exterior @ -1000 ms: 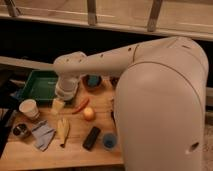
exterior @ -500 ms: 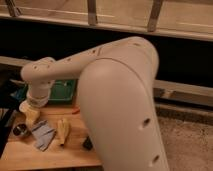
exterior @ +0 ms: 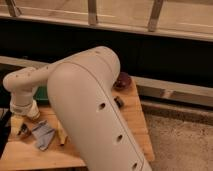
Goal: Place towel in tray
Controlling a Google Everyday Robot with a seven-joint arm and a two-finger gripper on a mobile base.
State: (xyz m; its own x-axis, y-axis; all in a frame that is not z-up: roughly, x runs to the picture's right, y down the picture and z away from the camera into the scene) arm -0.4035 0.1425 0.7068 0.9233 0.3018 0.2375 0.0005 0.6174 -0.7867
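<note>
The grey-blue towel (exterior: 43,135) lies crumpled on the wooden table (exterior: 132,120) near the front left. Only a sliver of the green tray (exterior: 42,95) shows behind my arm, at the back left. My white arm sweeps across most of the view. My gripper (exterior: 25,117) hangs below the wrist at the far left, just above and left of the towel and mostly hidden by the wrist.
A small dark cup (exterior: 22,131) stands left of the towel. A banana (exterior: 61,136) lies right of it. A dark bowl (exterior: 122,80) and a small dark object (exterior: 119,101) sit at the table's back right. Floor lies beyond the right edge.
The arm has swung further left and nearer the camera, and now hides most of the table and tray. The wrist has moved down toward the towel. The towel has not moved.
</note>
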